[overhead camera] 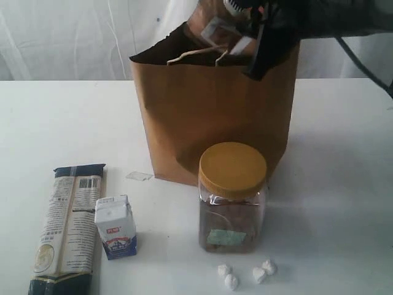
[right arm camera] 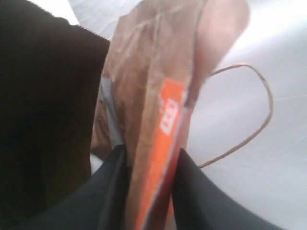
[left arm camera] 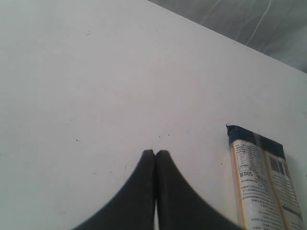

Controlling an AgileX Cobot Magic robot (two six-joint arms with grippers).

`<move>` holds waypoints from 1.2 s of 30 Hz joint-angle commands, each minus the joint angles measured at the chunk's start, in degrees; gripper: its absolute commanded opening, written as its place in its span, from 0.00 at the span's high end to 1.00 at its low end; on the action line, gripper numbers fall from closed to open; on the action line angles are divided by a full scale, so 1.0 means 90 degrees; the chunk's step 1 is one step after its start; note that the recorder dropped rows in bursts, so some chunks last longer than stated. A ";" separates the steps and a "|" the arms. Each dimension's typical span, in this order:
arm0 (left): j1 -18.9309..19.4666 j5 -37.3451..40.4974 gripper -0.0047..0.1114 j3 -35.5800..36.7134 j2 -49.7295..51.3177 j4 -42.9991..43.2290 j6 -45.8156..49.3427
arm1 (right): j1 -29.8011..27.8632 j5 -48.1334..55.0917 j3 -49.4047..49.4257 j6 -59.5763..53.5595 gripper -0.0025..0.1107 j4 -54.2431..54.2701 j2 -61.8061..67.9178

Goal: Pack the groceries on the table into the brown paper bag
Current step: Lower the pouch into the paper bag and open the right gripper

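Note:
The brown paper bag [overhead camera: 209, 117] stands open at the middle back of the table [overhead camera: 331, 184]. Above its mouth my right gripper [overhead camera: 249, 40] is shut on the brown-orange pouch [overhead camera: 212, 24]; in the right wrist view the pouch [right arm camera: 153, 96] sits clamped between the fingers of that gripper [right arm camera: 151, 160], beside a bag handle [right arm camera: 256, 105]. On the table lie the dark-blue pasta packet [overhead camera: 67, 227], white carton [overhead camera: 115, 226], yellow-lidded jar [overhead camera: 232, 196] and white wrapped pieces [overhead camera: 245, 273]. My left gripper [left arm camera: 156, 153] is shut and empty over bare tabletop near the pasta packet [left arm camera: 261, 182]. Can and bottle are out of view.
A small clear scrap [overhead camera: 139, 176] lies left of the bag's base. White drapes hang behind the table. The jar stands right in front of the bag, close to its front wall.

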 commanded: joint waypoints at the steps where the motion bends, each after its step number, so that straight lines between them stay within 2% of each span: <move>1: 0.0008 -0.0017 0.96 0.0040 -0.0029 0.0087 0.0000 | 0.0007 -0.0610 -0.0074 0.0042 0.86 0.0047 0.0522; 4: 0.0008 -0.0017 0.96 0.0040 -0.0029 0.0087 0.0000 | 0.0007 -0.0506 -0.0074 0.0042 0.83 0.0083 0.0741; 7: 0.0008 -0.0006 0.96 0.0040 -0.0029 0.0085 0.0000 | 0.0007 -0.0671 -0.0074 0.0056 0.71 0.0240 0.0612; 11: 0.0008 -0.0006 0.96 0.0040 -0.0029 0.0085 0.0000 | 0.0007 -0.0610 -0.0074 0.0987 0.60 0.0240 0.0279; 15: 0.0008 -0.0006 0.96 0.0040 -0.0029 0.0085 0.0000 | 0.0007 -0.0511 -0.0074 0.1593 0.42 0.0240 0.0136; 17: 0.0008 -0.0006 0.96 0.0040 -0.0029 0.0085 0.0000 | 0.0007 -0.0511 -0.0074 0.1713 0.37 0.0240 0.0083; 23: 0.0008 -0.0006 0.96 0.0040 -0.0029 0.0085 0.0000 | 0.0007 -0.0402 -0.0074 0.1725 0.36 0.0240 -0.0080; 30: 0.0008 -0.0006 0.96 0.0040 -0.0029 0.0085 0.0000 | 0.0007 0.0515 -0.0074 0.2428 0.38 0.0286 -0.0487; 36: 0.0008 -0.0005 0.96 0.0040 -0.0029 0.0085 0.0012 | 0.0007 0.1583 -0.0074 0.2762 0.48 0.0150 -0.1475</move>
